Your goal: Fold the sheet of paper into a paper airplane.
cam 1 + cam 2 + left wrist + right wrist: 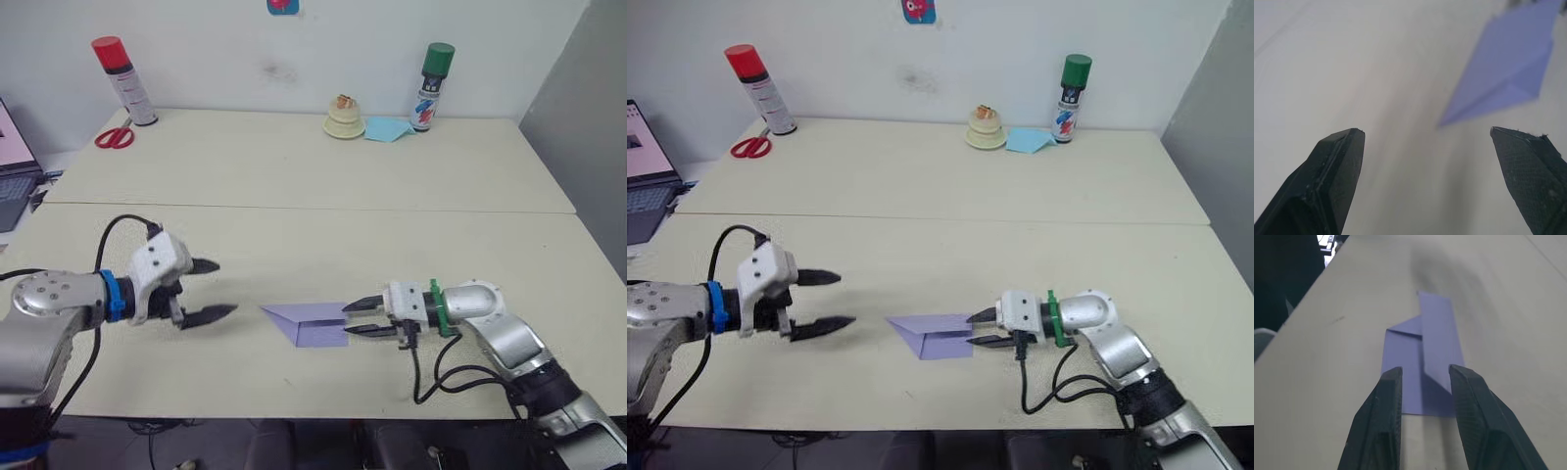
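On the pale desk [294,176] against a white wall, the paper airplane [312,323] lies flat, already a layered pointed wedge; I judge wings remain to raise. My right hand [361,317] sits at its blunt end, parted, grasping nothing; my left hand [211,291] gapes beyond its tip. My right wrist view shows overlapping folds the eye views flatten.

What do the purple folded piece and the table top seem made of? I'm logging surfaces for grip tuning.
The paper airplane: thin matte paper, judging by its sharp creases and flat layers. The table: a smooth, pale, low-sheen top, probably laminate; the look leaves it open.
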